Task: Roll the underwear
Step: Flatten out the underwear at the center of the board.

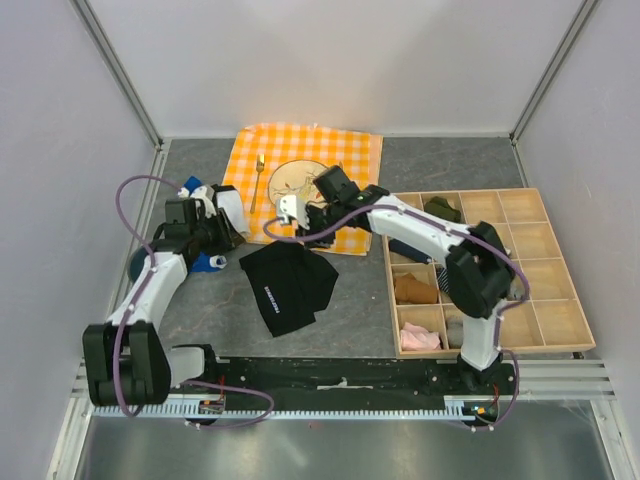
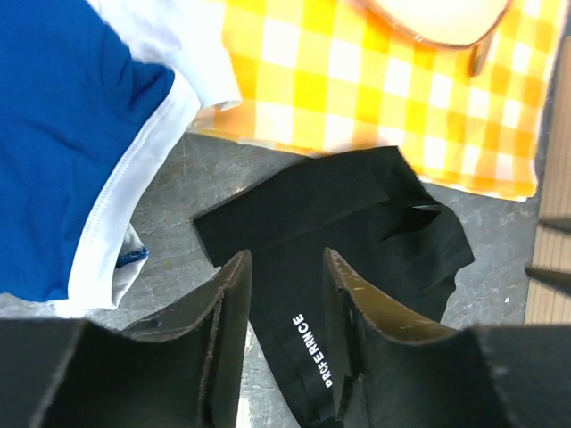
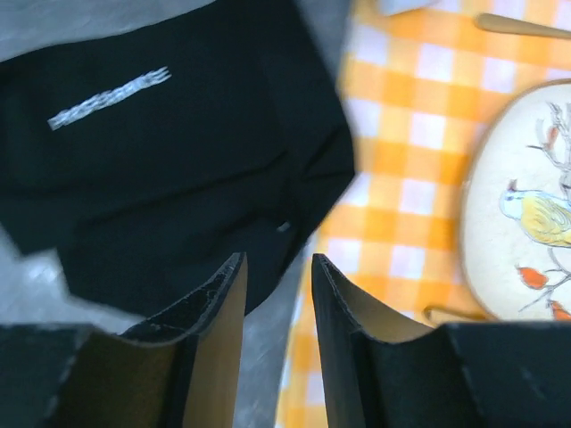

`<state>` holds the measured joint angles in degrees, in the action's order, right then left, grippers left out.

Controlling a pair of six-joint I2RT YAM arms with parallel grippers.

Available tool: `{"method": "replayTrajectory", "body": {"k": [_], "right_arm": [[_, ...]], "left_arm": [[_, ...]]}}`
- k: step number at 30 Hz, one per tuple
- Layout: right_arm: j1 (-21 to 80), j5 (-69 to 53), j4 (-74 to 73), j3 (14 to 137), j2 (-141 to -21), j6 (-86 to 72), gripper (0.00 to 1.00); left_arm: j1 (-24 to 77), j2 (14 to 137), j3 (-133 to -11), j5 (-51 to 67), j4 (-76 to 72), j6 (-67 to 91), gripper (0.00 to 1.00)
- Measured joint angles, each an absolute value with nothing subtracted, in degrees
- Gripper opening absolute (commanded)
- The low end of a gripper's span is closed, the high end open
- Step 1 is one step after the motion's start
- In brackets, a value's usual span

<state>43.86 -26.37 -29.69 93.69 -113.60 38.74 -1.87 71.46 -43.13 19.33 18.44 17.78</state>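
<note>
The black underwear (image 1: 290, 285) lies loosely spread on the grey table, its waistband with white lettering toward the left. It also shows in the left wrist view (image 2: 357, 205) and the right wrist view (image 3: 178, 160). My left gripper (image 1: 232, 240) is open and empty, hovering just left of the underwear's upper corner; in its wrist view the gripper (image 2: 285, 259) frames the lettering. My right gripper (image 1: 300, 232) is open and empty above the underwear's upper right edge, at the cloth's border; in its own wrist view the gripper (image 3: 277, 260) holds nothing.
An orange checked cloth (image 1: 350, 150) at the back holds a bird-painted plate (image 1: 300, 180) and a fork (image 1: 258, 180). A blue garment with white trim (image 1: 205, 190) lies by the left gripper. A wooden compartment tray (image 1: 560, 250) with rolled garments stands at the right.
</note>
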Motion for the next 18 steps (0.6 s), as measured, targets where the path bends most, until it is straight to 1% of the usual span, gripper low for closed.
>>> {"method": "replayTrajectory", "body": {"k": [4, 6, 8, 12, 18], "right_arm": [[44.75, -32.42, -32.67, 80.77, -101.45, 50.15, 0.44], [47.75, -33.74, -32.8, 74.81, -96.44, 55.05, 0.43], [51.79, -33.95, -31.92, 70.17, -94.11, 58.15, 0.42], [58.28, -31.88, -30.26, 65.52, -95.92, 60.88, 0.4], [61.43, -26.15, -27.35, 65.01, -101.27, 61.84, 0.42]], "left_arm": [[-1.85, 63.31, -43.11, 18.46, 18.87, 16.93, 0.53], [-1.85, 57.98, -43.09, 18.52, 18.68, 16.43, 0.55], [-1.85, 53.56, -42.96, 18.85, 18.09, 16.1, 0.57], [-1.78, 47.42, -41.43, 20.05, 17.82, 15.25, 0.57], [-1.37, 42.83, -37.74, 20.03, 18.44, 14.74, 0.59]]}}
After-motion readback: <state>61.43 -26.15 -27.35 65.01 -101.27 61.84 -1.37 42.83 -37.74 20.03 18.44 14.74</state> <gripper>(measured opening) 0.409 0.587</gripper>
